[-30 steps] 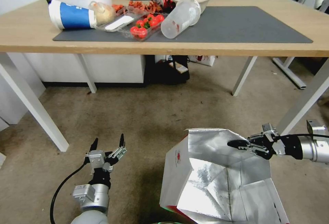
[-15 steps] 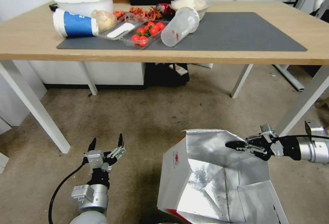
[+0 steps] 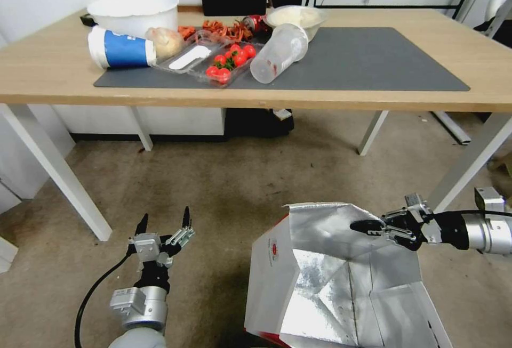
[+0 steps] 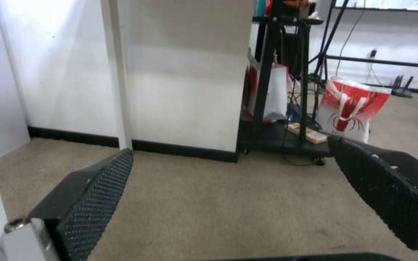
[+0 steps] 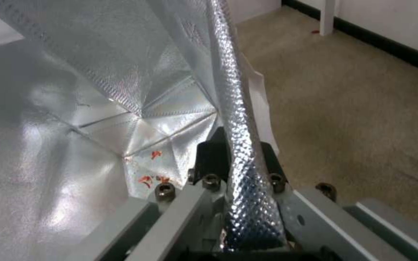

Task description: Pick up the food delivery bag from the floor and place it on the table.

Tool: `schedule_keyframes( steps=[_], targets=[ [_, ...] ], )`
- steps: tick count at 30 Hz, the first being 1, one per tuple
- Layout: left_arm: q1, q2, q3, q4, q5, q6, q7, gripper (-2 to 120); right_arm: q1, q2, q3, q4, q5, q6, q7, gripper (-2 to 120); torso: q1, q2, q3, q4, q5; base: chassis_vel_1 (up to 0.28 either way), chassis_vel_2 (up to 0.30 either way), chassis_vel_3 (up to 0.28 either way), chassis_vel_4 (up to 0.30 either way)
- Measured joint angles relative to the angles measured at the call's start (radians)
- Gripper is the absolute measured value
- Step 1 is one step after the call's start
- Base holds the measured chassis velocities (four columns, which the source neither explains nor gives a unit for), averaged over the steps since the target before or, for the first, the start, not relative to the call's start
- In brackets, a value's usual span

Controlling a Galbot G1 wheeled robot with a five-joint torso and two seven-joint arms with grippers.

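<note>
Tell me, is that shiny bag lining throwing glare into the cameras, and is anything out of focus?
Head view: the food delivery bag's foil lining shows bright patches, with a dark shadow on the floor beside it. Right wrist view: the foil gleams and the right gripper, clamped on the bag's rim, is soft. Left wrist view: the left gripper's pads look reasonably sharp.

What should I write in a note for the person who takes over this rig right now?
Right gripper: shut on the foil-lined rim of the food delivery bag, as the right wrist view shows.
Left gripper: open, holding nothing, low over the floor to the bag's left.
Table: the near right part of its grey mat is bare; cups, bowls and food trays crowd the left.
Done: bag gripped.
Left: carry it onto the table, release.
</note>
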Motion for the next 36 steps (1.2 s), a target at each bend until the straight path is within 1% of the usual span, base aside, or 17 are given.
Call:
schedule_keyframes(
  steps=[6,9,10,13,18,21,22,25,31,33,34,36],
  targets=[
    [-0.004,0.001,0.002,0.003,-0.002,0.000,-0.001,100,0.002,-0.004,0.001,-0.001,0.000,0.000,-0.003,0,0.005,0.019,0.014,0.0000,0.0000,0.000,0.000,0.000,0.000],
    [-0.004,0.002,0.001,0.005,-0.004,0.000,-0.002,100,0.004,-0.007,0.001,-0.003,0.002,0.000,-0.003,0,0.009,0.037,0.028,0.0000,0.0000,0.000,0.000,0.000,0.000],
    [-0.004,0.002,0.001,0.005,-0.004,0.000,-0.002,100,0.004,-0.007,0.001,-0.003,0.002,0.000,-0.003,0,0.009,0.037,0.028,0.0000,0.0000,0.000,0.000,0.000,0.000],
    [-0.004,0.004,0.000,0.006,-0.007,-0.002,-0.002,100,0.005,-0.007,0.001,-0.003,0.006,-0.001,-0.003,0,0.014,0.053,0.040,0.0001,0.0000,0.000,0.000,0.000,0.000],
    [-0.009,0.009,0.001,0.006,-0.013,0.001,-0.003,100,0.007,-0.006,0.001,-0.004,0.007,-0.002,-0.003,0,0.018,0.067,0.050,0.0000,0.0000,0.000,0.000,0.000,0.000],
    [-0.015,0.011,0.001,0.006,-0.013,0.003,-0.005,100,0.007,-0.002,0.001,-0.003,0.007,-0.003,-0.003,0,0.023,0.084,0.061,-0.0001,0.0000,0.000,0.000,0.000,0.000],
    [-0.015,0.011,0.001,0.006,-0.013,0.003,-0.005,100,0.007,-0.002,0.001,-0.003,0.007,-0.003,-0.003,0,0.023,0.084,0.061,-0.0001,0.0000,0.000,0.000,0.000,0.000],
    [-0.013,0.011,0.002,0.006,-0.013,0.003,-0.005,100,0.006,0.001,0.001,-0.003,0.007,-0.003,-0.004,0,0.028,0.099,0.072,0.0003,0.0000,0.000,0.000,0.000,0.000],
    [-0.012,0.011,0.002,0.006,-0.012,0.004,-0.004,100,0.006,0.001,0.001,-0.005,0.007,-0.003,-0.006,0,0.034,0.120,0.087,0.0001,0.0000,0.000,0.000,0.000,0.000],
    [-0.010,0.011,0.001,0.005,-0.009,0.004,-0.003,100,0.006,0.001,0.002,-0.005,0.007,-0.003,-0.007,0,0.037,0.132,0.096,0.0000,0.0000,0.000,0.000,0.000,0.000],
    [-0.010,0.011,0.001,0.005,-0.009,0.004,-0.003,100,0.006,0.001,0.002,-0.005,0.007,-0.003,-0.007,0,0.037,0.132,0.096,0.0000,0.0000,0.000,0.000,0.000,0.000],
    [-0.008,0.010,0.001,0.005,-0.006,0.005,-0.002,100,0.006,0.001,0.002,-0.005,0.007,-0.003,-0.007,0,0.041,0.144,0.104,0.0000,0.0000,0.000,0.000,0.000,0.000]
  ],
)
